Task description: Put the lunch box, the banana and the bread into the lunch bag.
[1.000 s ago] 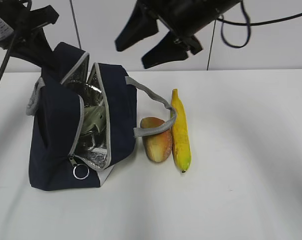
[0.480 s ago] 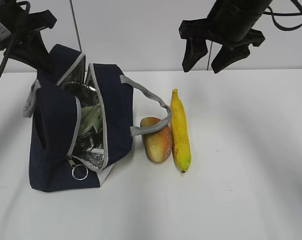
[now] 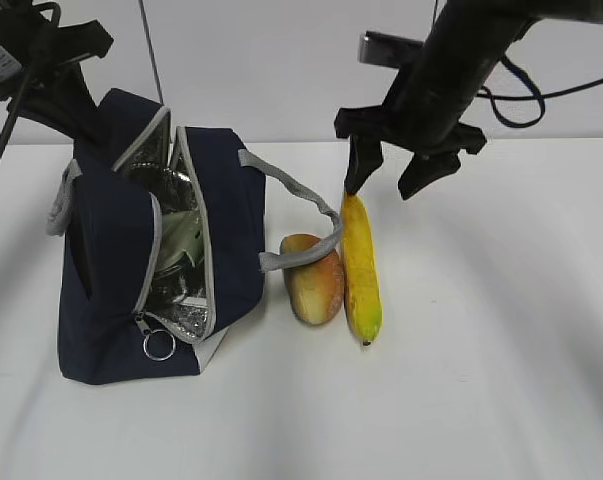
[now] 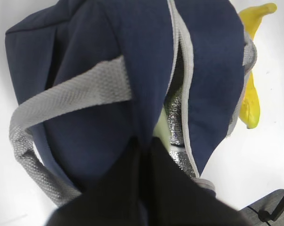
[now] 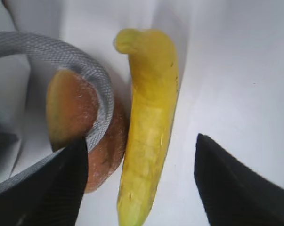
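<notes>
The right gripper (image 3: 389, 182) hangs with its jaws wide apart just above the far end of the banana (image 3: 359, 262), one black finger (image 5: 57, 188) on the bread side and the other (image 5: 236, 183) on the bare table to the right; nothing is held between them. The banana lies lengthwise on the white table (image 3: 481, 350), its near tip greenish, and its left flank touches the bread (image 3: 314, 278), a golden-brown bun. One grey strap handle (image 3: 299, 212) of the lunch bag droops over the bread's far side and ends against the banana.

The left gripper (image 4: 144, 188) has its jaws pressed together on the navy fabric at the far rim of the lunch bag (image 3: 111, 270), pinching the cloth beside the zipper opening. The bag stands at the left of the table, just left of the bread, its mouth gaping so that the silver foil lining (image 3: 176, 215) shows. Inside, a pale green shape, apparently the lunch box (image 3: 186, 240), lies against the lining. A ring pull (image 3: 161, 344) hangs at the bag's near end, and a second grey strap (image 4: 47, 117) loops over its left side.
</notes>
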You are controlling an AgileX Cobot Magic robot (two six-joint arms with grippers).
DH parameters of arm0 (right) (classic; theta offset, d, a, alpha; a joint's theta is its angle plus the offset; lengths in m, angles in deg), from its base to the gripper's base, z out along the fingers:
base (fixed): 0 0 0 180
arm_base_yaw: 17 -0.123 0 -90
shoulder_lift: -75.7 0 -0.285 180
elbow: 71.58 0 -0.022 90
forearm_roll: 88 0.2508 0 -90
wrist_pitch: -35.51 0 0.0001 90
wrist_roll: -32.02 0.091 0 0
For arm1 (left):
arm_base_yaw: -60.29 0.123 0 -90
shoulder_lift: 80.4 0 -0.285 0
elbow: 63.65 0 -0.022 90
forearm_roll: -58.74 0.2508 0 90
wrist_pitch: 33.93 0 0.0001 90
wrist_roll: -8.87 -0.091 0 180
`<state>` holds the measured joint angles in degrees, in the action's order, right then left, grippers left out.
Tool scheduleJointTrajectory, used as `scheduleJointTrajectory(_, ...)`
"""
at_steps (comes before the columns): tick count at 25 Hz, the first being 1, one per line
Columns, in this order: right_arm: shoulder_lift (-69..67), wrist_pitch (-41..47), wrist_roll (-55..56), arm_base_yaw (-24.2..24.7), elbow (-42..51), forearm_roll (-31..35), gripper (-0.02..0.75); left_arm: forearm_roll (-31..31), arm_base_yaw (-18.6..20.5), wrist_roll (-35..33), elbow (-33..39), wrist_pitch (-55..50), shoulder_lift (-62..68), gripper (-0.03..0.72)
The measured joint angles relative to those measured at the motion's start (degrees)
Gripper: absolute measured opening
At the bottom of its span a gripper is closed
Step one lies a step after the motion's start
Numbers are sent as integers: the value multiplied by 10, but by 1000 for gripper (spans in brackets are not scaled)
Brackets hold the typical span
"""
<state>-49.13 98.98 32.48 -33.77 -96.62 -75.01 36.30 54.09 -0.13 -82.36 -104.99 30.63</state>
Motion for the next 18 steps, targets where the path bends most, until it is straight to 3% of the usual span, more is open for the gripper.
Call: scheduleJointTrajectory(18, -120, -55, 44, 0, 0, -12, 519, 1, 0, 0, 0, 0, 0, 1)
